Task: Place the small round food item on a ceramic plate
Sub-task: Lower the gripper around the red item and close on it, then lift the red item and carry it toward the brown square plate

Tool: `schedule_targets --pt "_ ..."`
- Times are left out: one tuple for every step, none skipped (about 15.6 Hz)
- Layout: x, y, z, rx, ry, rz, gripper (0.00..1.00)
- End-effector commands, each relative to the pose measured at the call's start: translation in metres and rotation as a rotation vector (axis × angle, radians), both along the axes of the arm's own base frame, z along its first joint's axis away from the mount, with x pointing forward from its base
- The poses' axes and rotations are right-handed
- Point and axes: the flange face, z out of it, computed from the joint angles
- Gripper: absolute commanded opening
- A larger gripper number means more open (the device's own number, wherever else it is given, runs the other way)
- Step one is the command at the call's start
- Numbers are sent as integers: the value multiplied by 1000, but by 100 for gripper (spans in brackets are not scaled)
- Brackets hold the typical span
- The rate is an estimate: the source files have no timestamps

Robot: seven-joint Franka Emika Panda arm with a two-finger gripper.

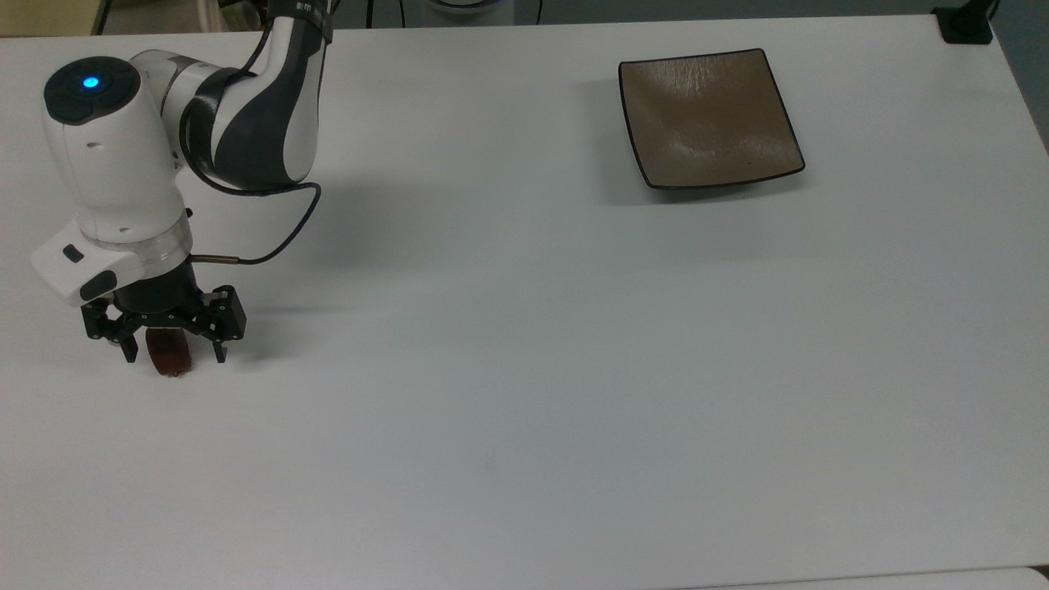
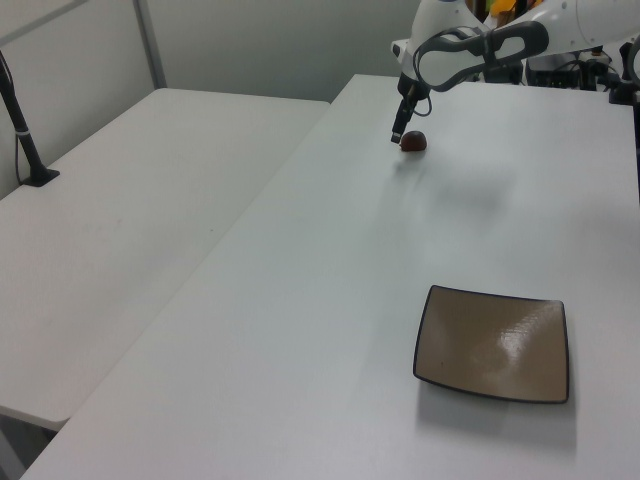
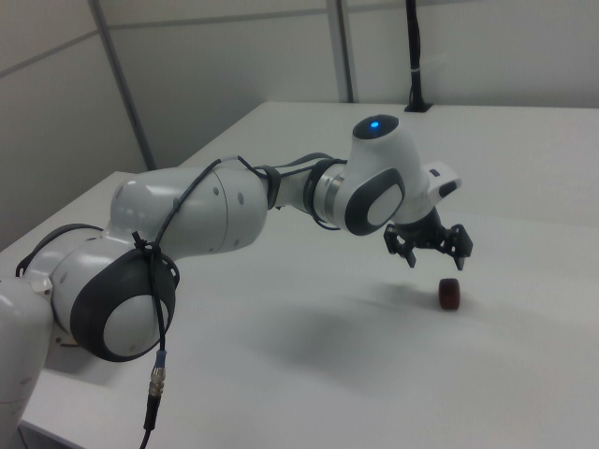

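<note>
Near the top view's left edge, on the white table, sits the small round food item, a dark reddish-brown lump with a smooth, slightly barrel-like shape. It rests on the bare tabletop with nothing else touching it that can be seen.

Over it hangs the gripper, black and two-fingered, its fingers spread wide, one on each side of the lump in the top view, with a gap showing between each tip and the food. The right view shows the gripper raised a little above the lump, with the food lying below and slightly toward the right view's right. In the left view the gripper is just beside the lump, which lies far up the table.

Behind the gripper the white and grey arm bends back toward the top view's upper left, a blue light glowing on its wrist housing and a thin black cable looping beside it.

Well apart from all this, toward the top view's upper right, lies the ceramic plate, square, tan-brown, with a thin dark rim and upturned corners. In the left view the plate is at the near end of the table.

A second white table stands at the left view's left.
</note>
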Motion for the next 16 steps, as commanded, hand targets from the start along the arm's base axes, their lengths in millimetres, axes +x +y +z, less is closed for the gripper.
schedule_targets --pt "-9 -7 -10 -20 14 13 100" --pt "-11 -11 -12 -23 19 7 100" --pt "-13 -13 -17 -27 32 9 99" --pt "-14 -13 -20 -34 39 13 96" --pt "-14 -13 -21 -38 35 15 94" --pt "-14 -13 -22 -42 27 16 89" --pt "-16 -13 -28 -42 25 16 83" --pt "-16 -13 -31 -45 16 16 78" --pt "-17 -13 -33 -46 9 15 70" --pt "-17 -12 -33 -47 7 17 61" --pt "-17 -13 -33 -47 7 16 52" --pt "-17 -12 -34 -46 9 17 43" --pt "-17 -12 -33 -47 7 17 34" --pt "-17 -13 -32 -46 7 14 33" --pt "-17 -12 -30 -46 5 14 33" --pt "-18 -12 -28 -46 7 13 33"
